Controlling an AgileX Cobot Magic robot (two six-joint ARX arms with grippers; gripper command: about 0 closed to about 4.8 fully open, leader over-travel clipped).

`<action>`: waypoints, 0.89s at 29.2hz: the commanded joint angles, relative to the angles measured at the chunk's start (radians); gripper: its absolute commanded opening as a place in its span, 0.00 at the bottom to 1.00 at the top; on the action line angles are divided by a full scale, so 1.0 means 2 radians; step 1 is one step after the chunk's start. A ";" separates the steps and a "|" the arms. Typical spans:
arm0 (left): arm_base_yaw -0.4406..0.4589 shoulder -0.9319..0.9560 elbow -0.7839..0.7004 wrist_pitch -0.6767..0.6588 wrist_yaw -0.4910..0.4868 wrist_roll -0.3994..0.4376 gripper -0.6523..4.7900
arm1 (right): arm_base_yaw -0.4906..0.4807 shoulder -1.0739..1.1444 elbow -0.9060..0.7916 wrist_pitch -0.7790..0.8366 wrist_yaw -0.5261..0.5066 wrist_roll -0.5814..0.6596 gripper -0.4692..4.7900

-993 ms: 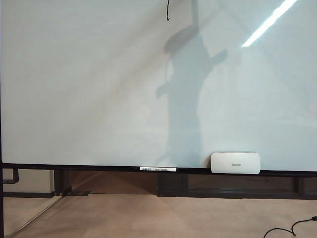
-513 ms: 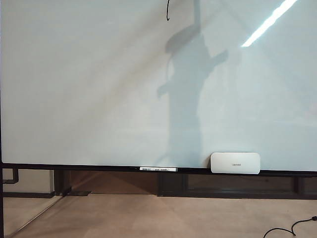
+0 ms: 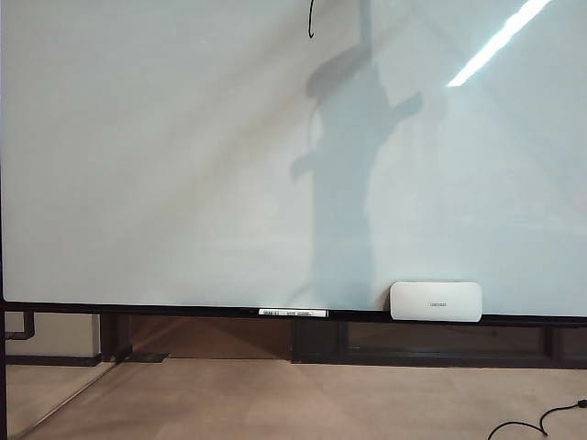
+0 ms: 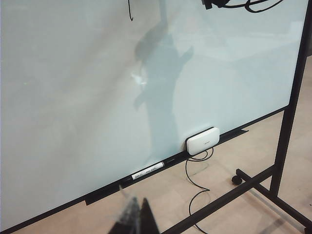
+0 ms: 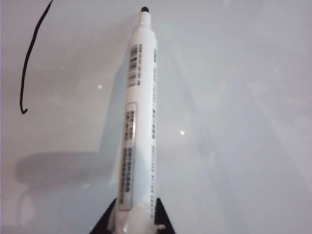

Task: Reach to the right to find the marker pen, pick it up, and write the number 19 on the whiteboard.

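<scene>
The whiteboard (image 3: 165,165) fills the exterior view, and the left wrist view shows the whiteboard (image 4: 63,97) too. My right gripper (image 5: 134,207) is shut on the marker pen (image 5: 139,112), a white barrel with printed labels and a black tip. The tip points at the board and sits very close to it; I cannot tell if it touches. Beside the pen is one thin black stroke (image 5: 30,58) with a small hook at its lower end. That stroke (image 3: 310,20) runs off the exterior view's top edge. My left gripper (image 4: 139,217) hangs shut and empty, well back from the board.
A white eraser (image 3: 436,301) sits on the dark bottom rail (image 3: 138,310), with a second marker (image 3: 293,313) lying on the rail to its left. The arm's shadow (image 3: 344,183) falls on the board. A black cable (image 4: 195,180) trails on the floor by the stand's legs (image 4: 287,126).
</scene>
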 commanded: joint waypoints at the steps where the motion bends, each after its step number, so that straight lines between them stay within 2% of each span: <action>1: 0.000 0.001 0.002 0.006 0.002 0.002 0.11 | 0.001 -0.003 0.003 0.011 0.000 -0.003 0.08; 26: 0.000 0.001 0.002 0.006 0.002 0.002 0.11 | 0.000 0.006 0.003 0.030 0.002 -0.008 0.08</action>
